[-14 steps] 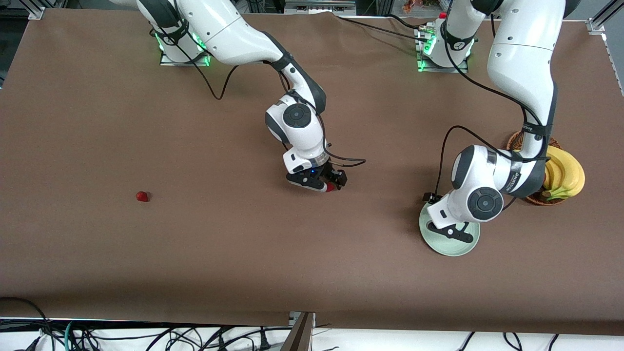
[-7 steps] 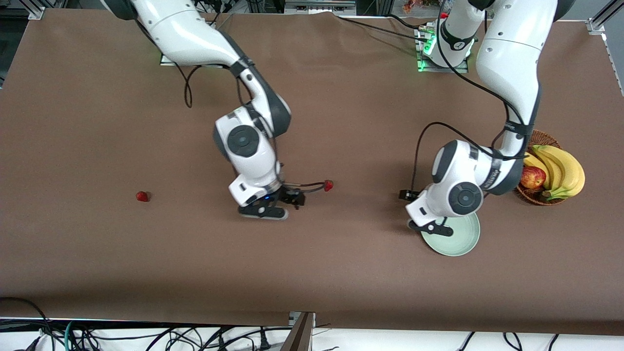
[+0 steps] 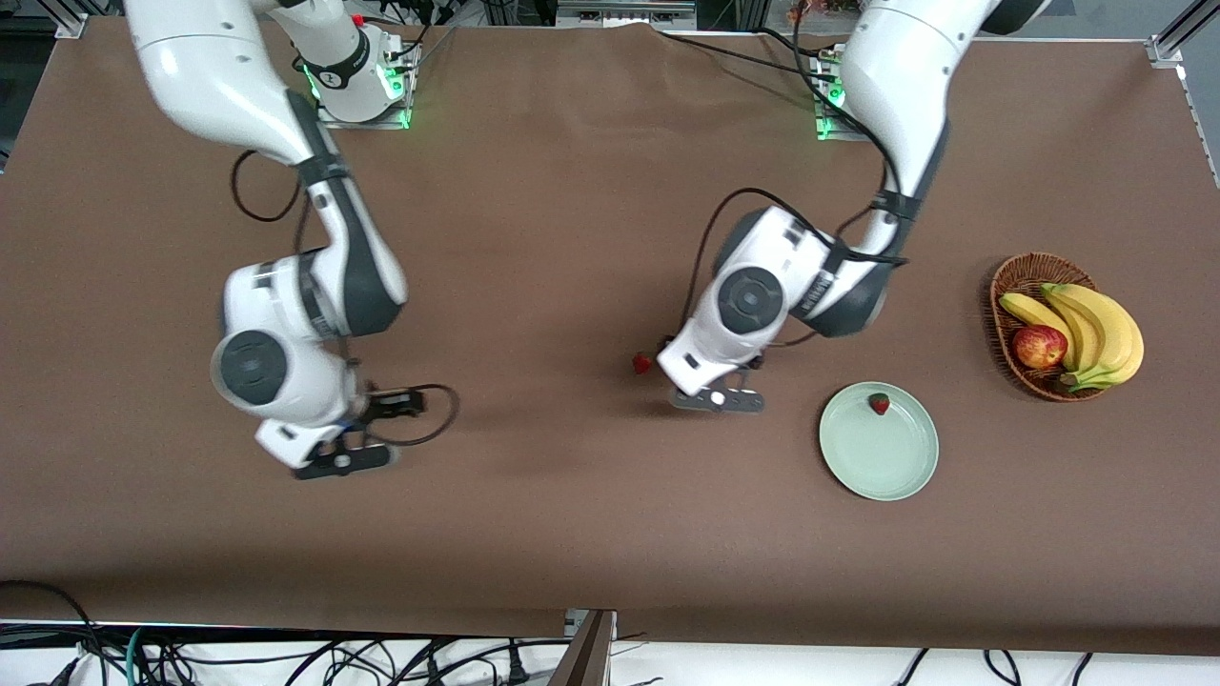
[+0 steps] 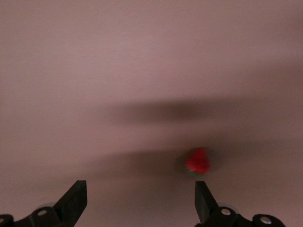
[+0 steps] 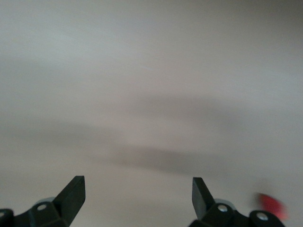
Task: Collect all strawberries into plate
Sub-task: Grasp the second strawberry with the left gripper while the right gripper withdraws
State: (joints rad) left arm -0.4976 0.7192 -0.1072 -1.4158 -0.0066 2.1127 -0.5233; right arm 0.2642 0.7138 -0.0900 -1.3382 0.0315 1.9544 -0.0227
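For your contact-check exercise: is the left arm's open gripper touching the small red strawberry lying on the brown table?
Apart. In the left wrist view bare table shows between the left gripper and the small red strawberry, which lies just ahead of one fingertip.

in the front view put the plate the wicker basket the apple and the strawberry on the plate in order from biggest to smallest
1. Wicker basket.
2. Plate.
3. Apple.
4. Strawberry on the plate.

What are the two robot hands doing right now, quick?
Left tool: open, holding nothing, over the table by a strawberry.
Right tool: open, holding nothing, over bare table, with a strawberry beside it.
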